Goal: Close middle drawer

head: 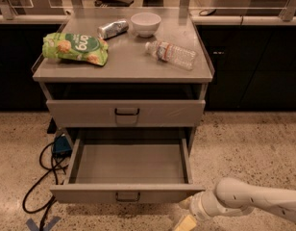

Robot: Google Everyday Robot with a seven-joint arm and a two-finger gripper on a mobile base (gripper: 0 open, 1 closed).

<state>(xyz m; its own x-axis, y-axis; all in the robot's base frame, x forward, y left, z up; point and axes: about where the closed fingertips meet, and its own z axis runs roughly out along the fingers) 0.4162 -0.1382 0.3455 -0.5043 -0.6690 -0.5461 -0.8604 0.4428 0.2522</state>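
The middle drawer (90, 194) is pulled far out of the grey cabinet, and its bare tray (129, 162) is empty. Its plain front panel carries a small dark wire handle (128, 196). Above it, the upper drawer front (153, 113) is closed. My gripper (185, 220) is low at the bottom edge, just below and right of the open drawer's front right corner, on the end of my white arm (253, 203) that comes in from the right. It does not visibly touch the panel.
On the cabinet top (124, 66) lie a green snack bag (75, 47), a can (113, 29), a white bowl (145, 23) and a plastic bottle (171, 55). A black cable (40, 186) and a blue box (61, 146) lie on the floor to the left. Dark cabinets stand behind.
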